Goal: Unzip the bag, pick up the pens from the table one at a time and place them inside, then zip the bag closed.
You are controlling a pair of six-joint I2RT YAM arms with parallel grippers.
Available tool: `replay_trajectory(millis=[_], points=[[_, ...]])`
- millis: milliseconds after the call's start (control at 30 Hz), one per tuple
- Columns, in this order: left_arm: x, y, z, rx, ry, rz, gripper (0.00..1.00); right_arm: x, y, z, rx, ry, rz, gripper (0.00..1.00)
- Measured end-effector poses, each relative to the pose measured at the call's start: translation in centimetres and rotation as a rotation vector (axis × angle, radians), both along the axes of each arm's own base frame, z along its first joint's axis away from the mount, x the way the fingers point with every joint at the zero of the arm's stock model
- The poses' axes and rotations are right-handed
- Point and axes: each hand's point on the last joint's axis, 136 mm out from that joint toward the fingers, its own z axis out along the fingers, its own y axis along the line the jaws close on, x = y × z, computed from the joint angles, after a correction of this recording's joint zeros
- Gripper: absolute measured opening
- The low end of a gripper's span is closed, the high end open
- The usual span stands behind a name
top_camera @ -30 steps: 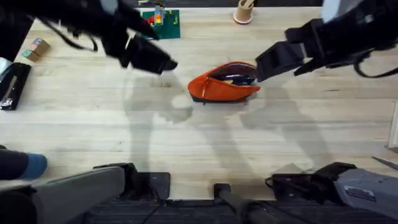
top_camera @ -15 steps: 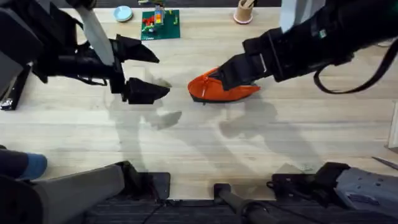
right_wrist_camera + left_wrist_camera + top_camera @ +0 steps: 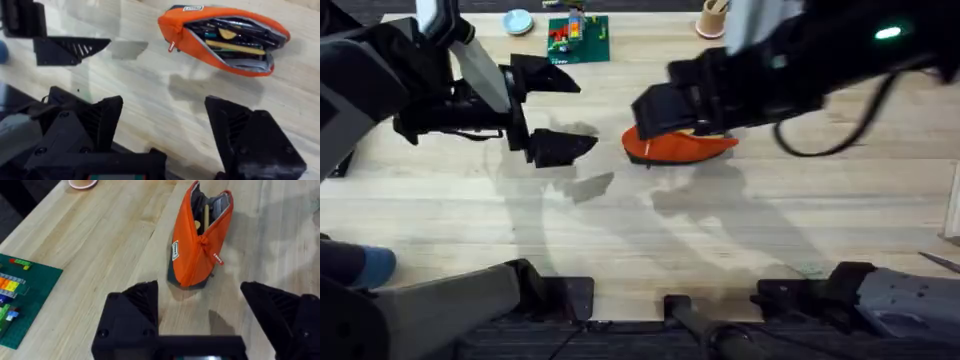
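The orange bag (image 3: 682, 147) lies on the table (image 3: 640, 220) at centre, its zipper open. In the right wrist view the bag (image 3: 200, 45) gapes, with a yellowish-tan pen (image 3: 235, 47) and a black pen (image 3: 227, 26) inside; the red pull (image 3: 171, 46) hangs at its end. The bag (image 3: 192, 250) also appears in the left wrist view, tan pen (image 3: 205, 217) inside. My left gripper (image 3: 554, 112) is open, left of the bag and apart from it. My right gripper (image 3: 655, 105) hovers open above the bag's left end, holding nothing.
A green brick plate (image 3: 578, 38), a small blue disc (image 3: 518, 20) and a pink cup of wooden sticks (image 3: 712, 20) line the far edge. A black object (image 3: 338, 155) lies at the far left. The near half of the table is bare wood.
My right arm has swept left over the bag. The left gripper has dropped a little.
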Motion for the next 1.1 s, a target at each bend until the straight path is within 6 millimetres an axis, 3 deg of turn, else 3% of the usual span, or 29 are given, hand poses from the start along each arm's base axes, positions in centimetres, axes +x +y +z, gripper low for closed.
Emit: replay_trajectory(millis=[133, 633, 1100], points=[[-0.1, 0.0, 0.0, -0.002, 0.005, 0.0, 0.994, 0.6, 1.2, -1.7, -0.046, 0.01, -0.043, 0.996], [-0.1, 0.0, 0.0, -0.004, 0.005, -0.001, 0.995, 2.6, 2.3, -7.2, -0.15, 0.118, -0.24, 0.996], [-0.1, 0.2, -0.5, 0.029, 0.015, 0.004, 0.995, 3.4, 3.1, -10.6, -0.182, 0.192, -0.36, 0.996]])
